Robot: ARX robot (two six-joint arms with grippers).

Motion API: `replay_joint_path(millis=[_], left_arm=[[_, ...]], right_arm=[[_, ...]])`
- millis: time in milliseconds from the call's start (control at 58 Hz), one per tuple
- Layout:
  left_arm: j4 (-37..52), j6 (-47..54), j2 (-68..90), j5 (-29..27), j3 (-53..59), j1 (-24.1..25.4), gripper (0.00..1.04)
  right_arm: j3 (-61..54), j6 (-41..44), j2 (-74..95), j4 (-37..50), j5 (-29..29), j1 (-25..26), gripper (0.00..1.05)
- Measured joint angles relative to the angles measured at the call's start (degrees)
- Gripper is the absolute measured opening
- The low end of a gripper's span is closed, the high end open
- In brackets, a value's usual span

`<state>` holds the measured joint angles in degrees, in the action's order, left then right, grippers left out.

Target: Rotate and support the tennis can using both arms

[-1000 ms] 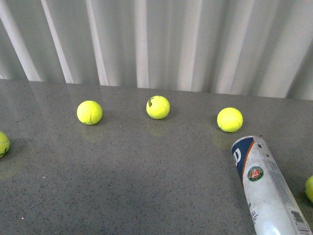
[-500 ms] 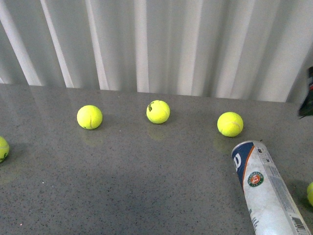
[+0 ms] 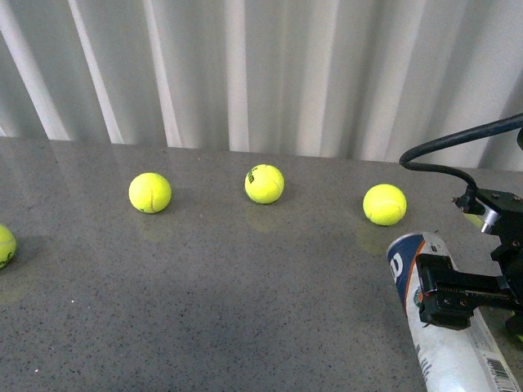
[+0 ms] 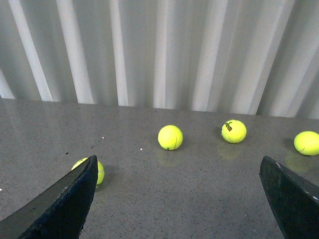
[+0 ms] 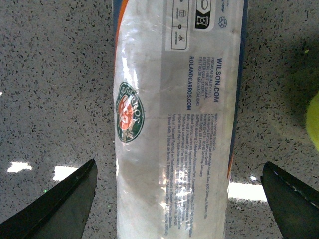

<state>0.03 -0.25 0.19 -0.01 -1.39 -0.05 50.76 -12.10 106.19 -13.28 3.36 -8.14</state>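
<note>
Nearest me, at the near right of the grey table (image 3: 204, 310), the tennis can (image 5: 174, 124) lay on its side, one end pointing away from me. My right gripper (image 5: 178, 167) hung over it with its fingers (image 5: 65, 204) spread wide on either side of the label (bare table showed between each finger and the can). My left gripper (image 4: 178, 162) was spread wide too, holding nothing. Farther off, three tennis balls (image 3: 264, 183) sat in a row, a fourth ball (image 3: 4, 245) at the left edge, before the white pleated curtain (image 3: 245, 73).
</note>
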Motion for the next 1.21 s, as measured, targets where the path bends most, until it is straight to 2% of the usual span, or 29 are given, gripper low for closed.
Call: replay_joint_path(millis=[517, 603, 828, 1207], left_arm=[[0.0, 0.0, 0.0, -0.02, 0.0, 0.0, 0.98], [0.0, 0.0, 0.0, 0.0, 0.0, 0.0, 0.98], [0.0, 0.0, 0.0, 0.0, 0.0, 0.0, 0.98], [0.0, 0.0, 0.0, 0.0, 0.0, 0.0, 0.98]], right_arm=[[1.16, 1.86, 6.1, 6.34, -1.14, 0.7, 0.97], [1.16, 2.64, 6.43, 6.93, -1.57, 0.55, 0.8], [1.16, 3.34, 6.54, 7.45, -1.84, 0.55, 0.52], [1.16, 3.32, 5.92, 7.87, -1.97, 0.02, 0.25]])
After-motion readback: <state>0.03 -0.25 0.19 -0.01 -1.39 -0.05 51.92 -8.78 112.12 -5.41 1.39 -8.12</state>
